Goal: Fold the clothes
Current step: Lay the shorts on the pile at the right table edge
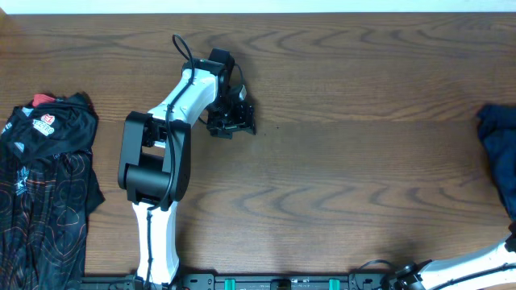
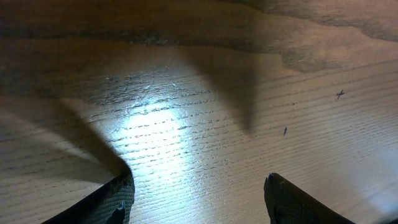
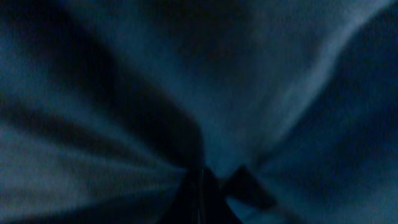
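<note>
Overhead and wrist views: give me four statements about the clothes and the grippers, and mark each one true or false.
1. The black jersey lies at the left edge of the table. True.
2. The left gripper is clamped on cloth. False: it is open over the bare table.
3. The right gripper is shut on the blue garment. True.
4. The blue garment lies mid-table. False: it is at the right edge.

Dark brown wood-grain desk (image 1: 355, 161) fills the overhead view. Black rail (image 1: 266, 283) w/ green bits runs along its near edge. Left wrist view: two tiny dark specks (image 2: 285, 130) on the wood, bright glare nearby.
</note>
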Available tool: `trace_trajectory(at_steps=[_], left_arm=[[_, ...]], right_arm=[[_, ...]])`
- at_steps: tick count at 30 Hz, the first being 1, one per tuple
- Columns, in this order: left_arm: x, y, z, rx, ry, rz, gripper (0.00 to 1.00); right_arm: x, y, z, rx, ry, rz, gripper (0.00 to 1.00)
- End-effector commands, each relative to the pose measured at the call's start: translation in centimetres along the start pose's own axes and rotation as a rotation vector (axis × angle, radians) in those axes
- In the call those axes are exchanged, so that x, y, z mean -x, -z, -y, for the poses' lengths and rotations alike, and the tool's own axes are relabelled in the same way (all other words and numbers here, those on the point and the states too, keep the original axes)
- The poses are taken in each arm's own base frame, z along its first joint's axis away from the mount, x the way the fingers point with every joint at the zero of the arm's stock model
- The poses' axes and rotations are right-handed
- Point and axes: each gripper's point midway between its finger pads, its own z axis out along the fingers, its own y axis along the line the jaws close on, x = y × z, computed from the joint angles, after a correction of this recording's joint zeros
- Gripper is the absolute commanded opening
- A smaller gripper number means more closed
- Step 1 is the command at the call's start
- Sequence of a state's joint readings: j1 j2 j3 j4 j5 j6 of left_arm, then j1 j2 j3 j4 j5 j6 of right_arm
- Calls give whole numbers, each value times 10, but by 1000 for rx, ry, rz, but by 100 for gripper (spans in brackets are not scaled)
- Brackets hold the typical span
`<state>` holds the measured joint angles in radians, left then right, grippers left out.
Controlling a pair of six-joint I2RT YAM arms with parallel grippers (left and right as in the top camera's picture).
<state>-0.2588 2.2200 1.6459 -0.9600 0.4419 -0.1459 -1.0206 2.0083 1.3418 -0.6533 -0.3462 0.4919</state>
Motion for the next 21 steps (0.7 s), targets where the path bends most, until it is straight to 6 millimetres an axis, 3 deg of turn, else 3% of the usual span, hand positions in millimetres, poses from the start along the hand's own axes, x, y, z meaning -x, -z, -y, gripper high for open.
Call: trace_trajectory(at_steps=[1, 5, 9, 12, 16, 18, 21], left_arm=[[-11, -23, -16, 38, 27, -67, 70], [-11, -23, -16, 38, 27, -68, 70], [-10, -21, -17, 49, 24, -60, 68], [-7, -11, -19, 80, 14, -29, 65], [0, 17, -17, 125, -11, 56, 64], [3, 38, -15, 147, -25, 112, 67], [1, 59, -7, 139, -38, 155, 72]], right_arm=[[-31, -41, 34, -47, -37, -114, 1], [-53, -66, 25, 84, 23, -229, 1], [-63, -61, 0, 132, 90, -254, 2], [-62, -44, -17, 65, 166, -203, 2], [-63, -6, -58, 92, 264, -125, 1], [-63, 15, -78, 124, 304, -82, 1], [-60, 38, -88, 124, 318, -27, 1]])
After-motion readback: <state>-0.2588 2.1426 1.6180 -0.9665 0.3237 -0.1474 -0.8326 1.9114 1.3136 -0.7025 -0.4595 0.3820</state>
